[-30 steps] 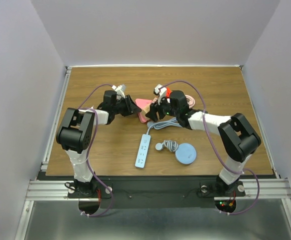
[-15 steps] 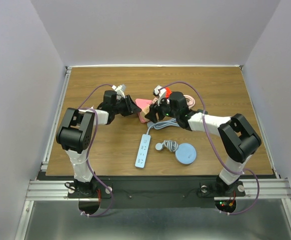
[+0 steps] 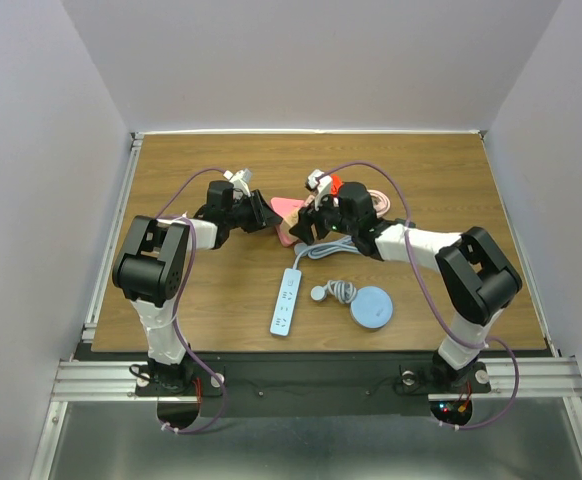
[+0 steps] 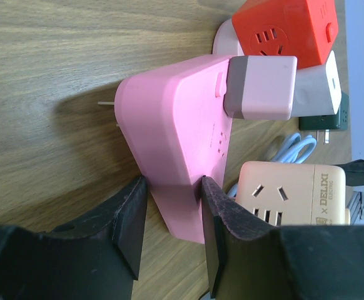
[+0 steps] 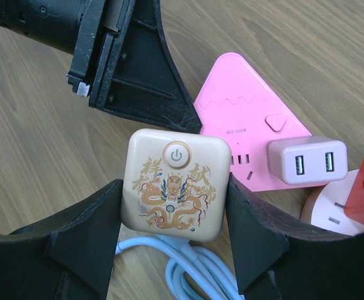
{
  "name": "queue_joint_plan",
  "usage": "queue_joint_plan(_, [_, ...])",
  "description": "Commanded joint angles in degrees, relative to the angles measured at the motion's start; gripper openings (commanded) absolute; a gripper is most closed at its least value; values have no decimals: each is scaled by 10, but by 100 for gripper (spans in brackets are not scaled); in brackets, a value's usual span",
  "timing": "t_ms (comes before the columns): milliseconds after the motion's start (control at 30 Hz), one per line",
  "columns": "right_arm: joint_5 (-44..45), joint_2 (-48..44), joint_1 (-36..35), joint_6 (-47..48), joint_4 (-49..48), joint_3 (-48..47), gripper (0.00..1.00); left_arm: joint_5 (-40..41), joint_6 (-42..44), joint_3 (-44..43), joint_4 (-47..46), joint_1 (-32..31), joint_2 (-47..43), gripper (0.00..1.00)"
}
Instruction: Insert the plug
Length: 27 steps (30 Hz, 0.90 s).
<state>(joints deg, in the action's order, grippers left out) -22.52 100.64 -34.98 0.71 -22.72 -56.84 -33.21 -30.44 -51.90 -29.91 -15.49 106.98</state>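
Probably plug = two prongs [image 4: 107,104] on back of pink triangular adapter [image 4: 169,137], far-centre of table [image 3: 421,170], clamped in left gripper [image 4: 172,187]. Right gripper [image 5: 172,203] clasps beige cube socket [image 5: 174,169] just beside. Advice: turn prongs toward free socket face, align with slots, push straight; mind pale USB charger [image 5: 306,159] sticking from adapter.

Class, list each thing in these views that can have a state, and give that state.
Left pincer, shut on the pink socket.
Pink socket, held, USB charger plugged into it.
Right pincer, shut on the beige cube socket.
Beige cube socket, held, visible outlets empty.
White power strip, lying flat, not held.
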Motion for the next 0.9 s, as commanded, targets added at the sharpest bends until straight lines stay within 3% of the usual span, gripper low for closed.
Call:
queue_joint_plan(0, [4, 3, -5, 12, -44, -38, 0, 32, 60, 3, 72, 0, 13, 0])
queue_joint_plan(867, [3, -10, -5, 3, -29, 3, 0, 34, 64, -8, 84, 0, 19, 0])
